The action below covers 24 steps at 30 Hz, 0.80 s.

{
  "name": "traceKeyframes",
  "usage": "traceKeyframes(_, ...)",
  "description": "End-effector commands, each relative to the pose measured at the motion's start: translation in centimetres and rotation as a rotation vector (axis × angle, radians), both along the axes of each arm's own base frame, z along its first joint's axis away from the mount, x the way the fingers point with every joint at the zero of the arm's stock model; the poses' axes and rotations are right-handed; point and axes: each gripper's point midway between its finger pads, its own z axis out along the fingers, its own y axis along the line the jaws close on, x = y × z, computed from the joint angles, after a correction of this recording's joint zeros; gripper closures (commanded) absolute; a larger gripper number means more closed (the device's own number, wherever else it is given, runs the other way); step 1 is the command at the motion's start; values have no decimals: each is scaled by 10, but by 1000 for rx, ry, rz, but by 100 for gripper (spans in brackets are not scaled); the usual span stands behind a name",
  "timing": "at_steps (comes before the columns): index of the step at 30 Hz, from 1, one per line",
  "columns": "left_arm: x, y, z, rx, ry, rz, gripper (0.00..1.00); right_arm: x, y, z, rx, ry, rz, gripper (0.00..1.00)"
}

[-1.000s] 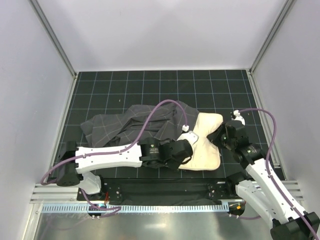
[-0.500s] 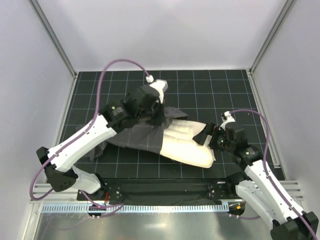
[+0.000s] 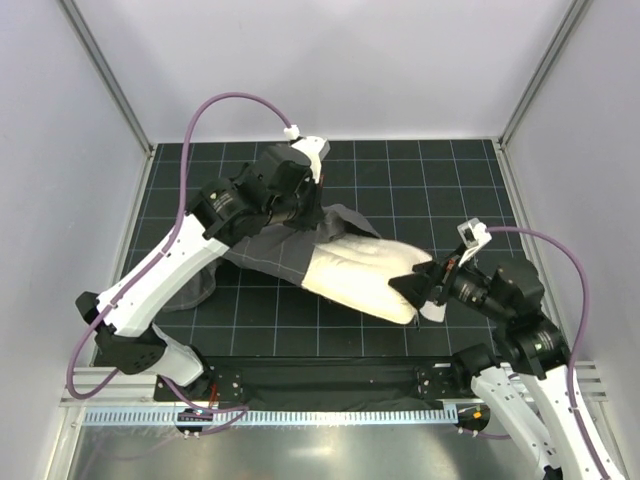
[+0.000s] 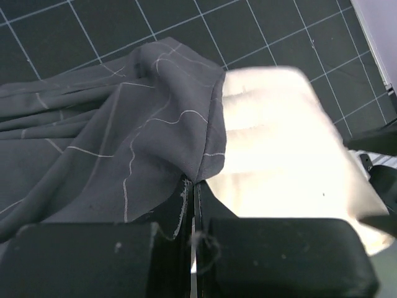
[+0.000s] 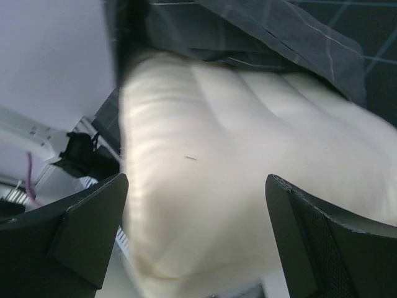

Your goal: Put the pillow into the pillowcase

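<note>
The cream-white pillow [image 3: 365, 278] hangs aslant above the mat, its left part inside the dark grey checked pillowcase [image 3: 265, 250]. My left gripper [image 3: 316, 222] is shut on the case's hem at the mouth, holding it up over the pillow. The left wrist view shows the pinched hem of the pillowcase [image 4: 124, 124] in my left gripper [image 4: 193, 189], with the pillow [image 4: 279, 143] beside it. My right gripper [image 3: 420, 287] is open at the pillow's bare right end. In the right wrist view the pillow [image 5: 211, 174] fills the space between the wide fingers of my right gripper [image 5: 195, 186]; the pillowcase [image 5: 279, 37] covers its far part.
A black gridded mat [image 3: 420, 180] covers the table between white walls [image 3: 60, 150]. A metal rail [image 3: 300, 412] runs along the near edge by the arm bases. A purple cable [image 3: 215, 105] loops above the left arm.
The left arm swung from the near side to the far side, drawing the pillowcase mouth over the pillow. The right gripper opened and now faces the pillow's end.
</note>
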Motion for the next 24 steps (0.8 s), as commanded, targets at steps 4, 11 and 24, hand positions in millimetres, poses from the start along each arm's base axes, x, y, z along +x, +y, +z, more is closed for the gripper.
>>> traceKeyframes(4, 16, 6, 43, -50, -114, 31, 100, -37, 24, 55, 52, -282, 288, 0)
traceKeyframes(11, 42, 33, 56, -22, -159, 122, 100, -46, 32, 47, 35, -308, 395, 0)
traceKeyframes(24, 82, 66, 61, -1, -184, 214, 100, 5, 30, 27, -122, -382, 253, 0)
